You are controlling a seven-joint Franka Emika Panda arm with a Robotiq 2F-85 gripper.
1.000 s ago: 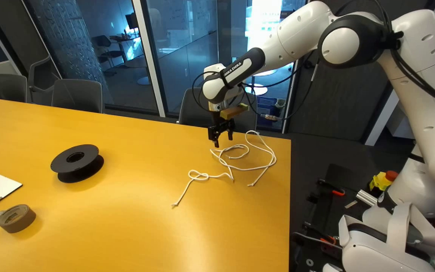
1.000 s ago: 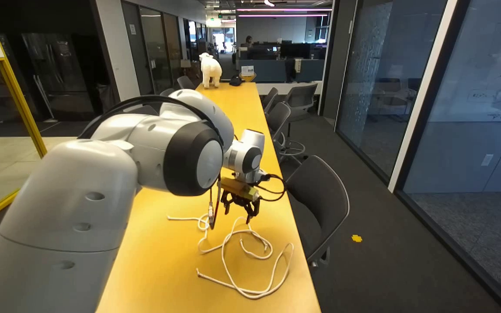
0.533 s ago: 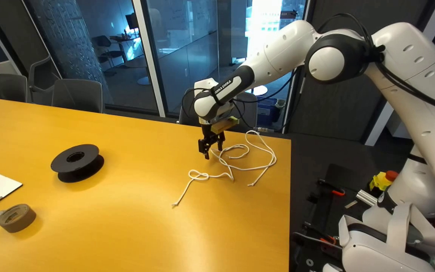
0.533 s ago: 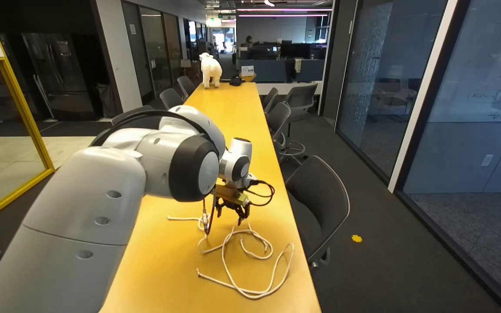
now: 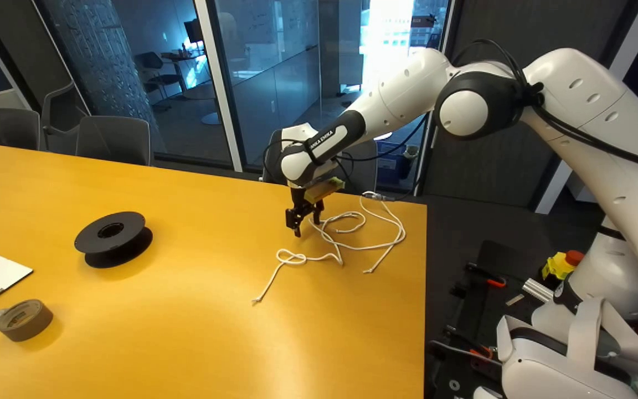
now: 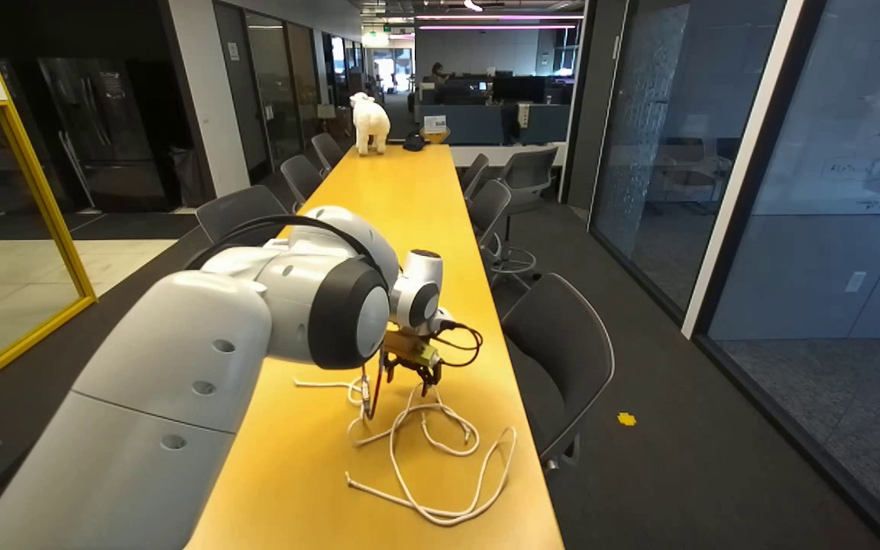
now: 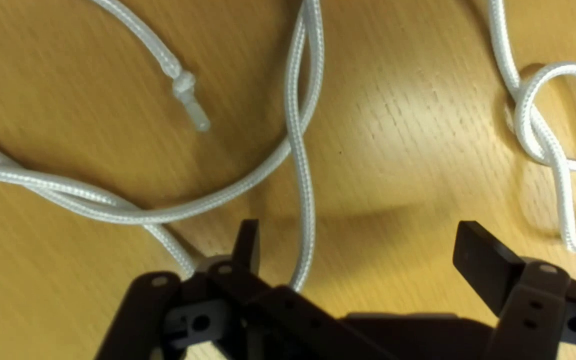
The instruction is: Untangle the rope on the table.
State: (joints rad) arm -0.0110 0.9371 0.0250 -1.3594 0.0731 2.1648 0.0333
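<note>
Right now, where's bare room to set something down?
In an exterior view, bare table lies between the black spool and the rope, and also between the brown tape roll and the rope. It's crowded around the open hand: the wrist view shows rope on both sides.

Exterior view: raised, facing across table (image 5: 214, 332) toward glass (image 5: 274, 72)
Exterior view: near arm (image 6: 203, 328), facing along table
Wrist view: close above rope (image 7: 306, 200), facing down
Shared, both exterior views: rope, arm

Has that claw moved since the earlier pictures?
Yes: in an exterior view, the claw has come lower and closer to the black spool, which hasn't moved.
</note>
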